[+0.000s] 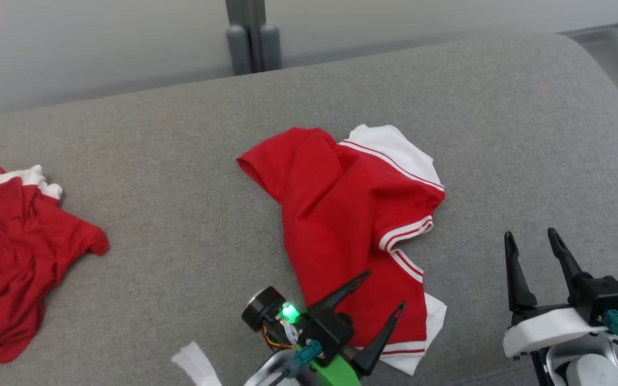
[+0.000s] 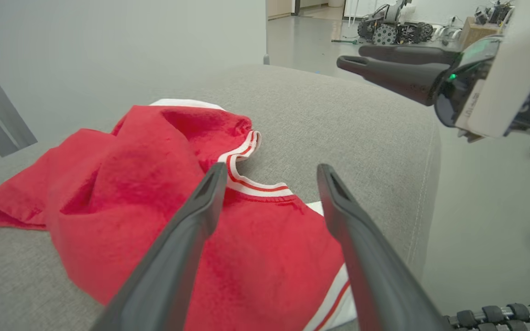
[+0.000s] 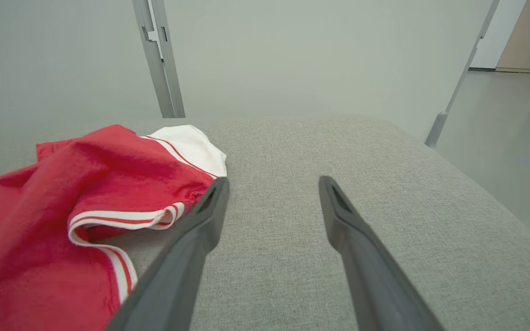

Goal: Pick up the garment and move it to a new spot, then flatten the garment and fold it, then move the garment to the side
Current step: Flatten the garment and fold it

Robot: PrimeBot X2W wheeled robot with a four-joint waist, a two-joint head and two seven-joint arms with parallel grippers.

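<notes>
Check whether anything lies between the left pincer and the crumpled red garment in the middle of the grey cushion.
Nothing visible does. The left pincer, jaws open, hangs over the near end of the garment with no object between them. The other red garment lies apart, at the left of the cushion.
</notes>
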